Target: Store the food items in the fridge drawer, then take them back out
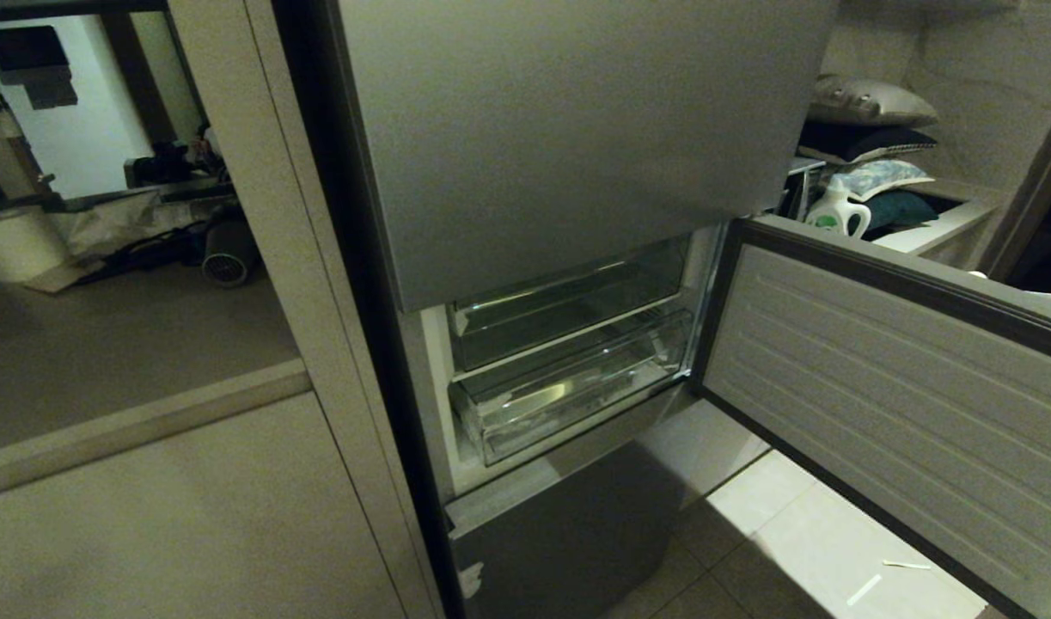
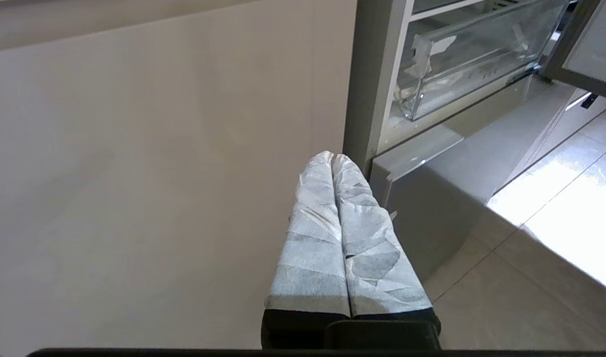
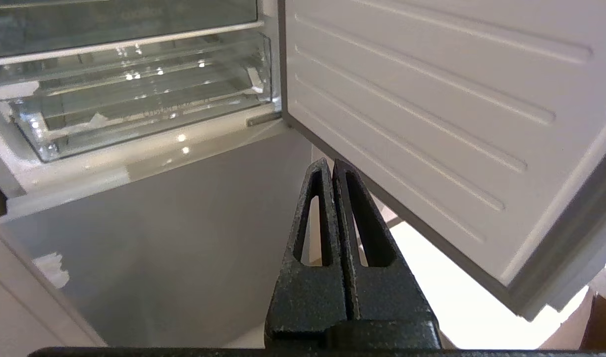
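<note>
Missing from every view: food items

The left claw (image 2: 333, 157) has its two paper-wrapped fingers (image 2: 312, 233) pressed together, holding nothing, tips pointing toward twelve o'clock in its wrist view; the right claw (image 3: 331, 162) has its bare black fingers (image 3: 367, 233) likewise closed flat and empty; neither arm shows in the head view.
</note>
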Robot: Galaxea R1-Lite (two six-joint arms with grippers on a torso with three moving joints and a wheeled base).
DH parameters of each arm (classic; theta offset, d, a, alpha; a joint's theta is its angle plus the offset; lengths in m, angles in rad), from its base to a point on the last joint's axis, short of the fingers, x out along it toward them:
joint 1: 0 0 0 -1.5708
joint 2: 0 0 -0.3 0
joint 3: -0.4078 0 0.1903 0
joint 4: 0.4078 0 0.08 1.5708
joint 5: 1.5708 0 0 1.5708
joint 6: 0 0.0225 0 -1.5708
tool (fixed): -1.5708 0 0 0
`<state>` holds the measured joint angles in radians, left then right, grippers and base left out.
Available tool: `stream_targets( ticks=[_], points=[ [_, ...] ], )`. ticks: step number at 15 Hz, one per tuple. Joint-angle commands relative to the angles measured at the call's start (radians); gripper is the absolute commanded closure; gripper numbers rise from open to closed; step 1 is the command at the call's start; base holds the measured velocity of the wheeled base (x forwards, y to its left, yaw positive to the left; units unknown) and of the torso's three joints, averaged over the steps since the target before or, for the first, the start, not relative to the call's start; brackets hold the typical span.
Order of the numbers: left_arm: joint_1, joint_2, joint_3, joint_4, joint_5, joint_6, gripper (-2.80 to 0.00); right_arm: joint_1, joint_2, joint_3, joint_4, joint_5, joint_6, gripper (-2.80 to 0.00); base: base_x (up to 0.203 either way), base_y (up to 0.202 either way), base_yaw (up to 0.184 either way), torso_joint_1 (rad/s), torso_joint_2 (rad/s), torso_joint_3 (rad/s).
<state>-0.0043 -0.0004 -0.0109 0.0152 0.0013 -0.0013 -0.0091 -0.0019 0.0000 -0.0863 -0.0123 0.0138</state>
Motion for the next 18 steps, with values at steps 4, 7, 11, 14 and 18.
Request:
stream_targets(
  ticks=[4,7,11,14,18],
  points=[
    [0.000,0.000,0.000,0.000,0.000,0.000,0.00,0.000,0.001,0.031,-0.001,0.000,0.000,0.00,0.004,0.007,-0.137,0.004,0.01,0.002],
    [0.000,0.000,0.000,0.000,0.000,0.000,0.00,0.000,0.000,0.031,-0.001,0.000,-0.005,0.00,0.002,0.008,-0.176,0.004,0.00,0.003],
    [0.000,0.000,0.000,0.000,0.000,0.000,0.00,0.000,0.000,0.031,-0.001,-0.003,-0.020,0.00,0.001,0.005,-0.097,0.001,0.00,0.002],
    [0.000,0.000,0.000,0.000,0.000,0.000,0.00,0.000,0.002,-0.059,0.015,-0.041,-0.018,0.00,0.000,0.000,0.000,0.000,0.00,0.000],
    [0.000,0.000,0.000,0.000,0.000,0.000,0.00,-0.005,0.144,-0.387,0.212,-0.126,0.074,0.00,0.000,0.000,0.000,0.000,0.00,0.000]
  ],
)
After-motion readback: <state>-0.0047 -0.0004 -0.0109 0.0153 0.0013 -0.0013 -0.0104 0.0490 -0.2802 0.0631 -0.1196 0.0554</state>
